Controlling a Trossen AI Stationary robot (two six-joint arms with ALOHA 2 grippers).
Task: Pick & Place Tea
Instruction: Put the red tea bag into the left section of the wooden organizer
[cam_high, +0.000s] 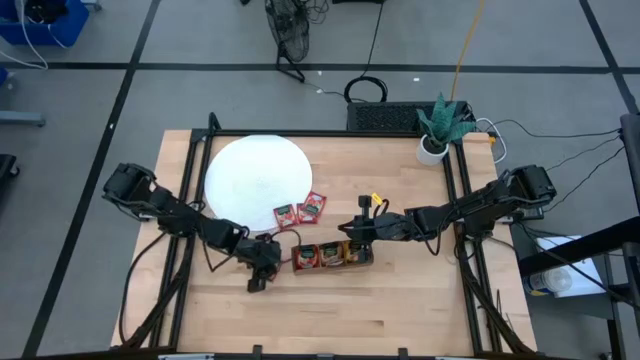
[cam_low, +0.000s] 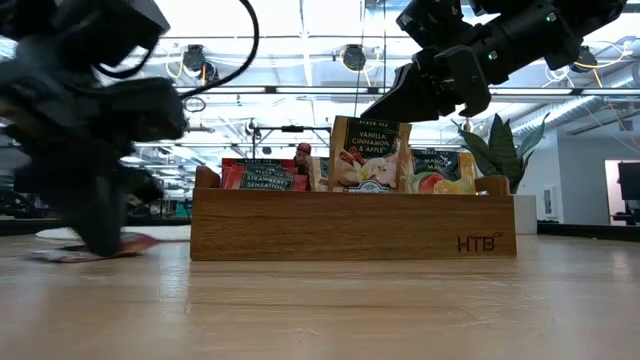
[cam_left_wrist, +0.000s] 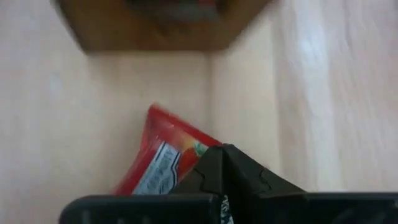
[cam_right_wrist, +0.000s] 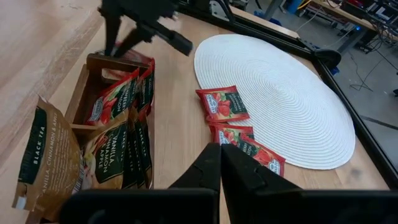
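A long wooden tray (cam_high: 332, 257) holds upright tea sachets (cam_low: 366, 152) of red, brown and orange. Three red sachets (cam_high: 299, 211) lie at the near right rim of the white disc (cam_high: 255, 178). My left gripper (cam_high: 260, 275) is low over the table just off the tray's left end, shut on another red sachet (cam_left_wrist: 155, 163). My right gripper (cam_right_wrist: 220, 163) is shut with nothing in it. It hangs above the tray's right half (cam_low: 400, 100), over the tall vanilla sachet. My left gripper has its shut fingertips (cam_left_wrist: 214, 163) on one edge of the red sachet (cam_left_wrist: 186, 146), coming down at a slant. The fingers hide the place of contact. The rest of the sachet stretches away from the fingers, low over the wood toward the tray's end.
A potted plant (cam_high: 440, 125) stands at the table's far right corner. Black frame rails (cam_high: 190, 190) run along the left and right edges. Bare wood lies between the tray and the near edge.
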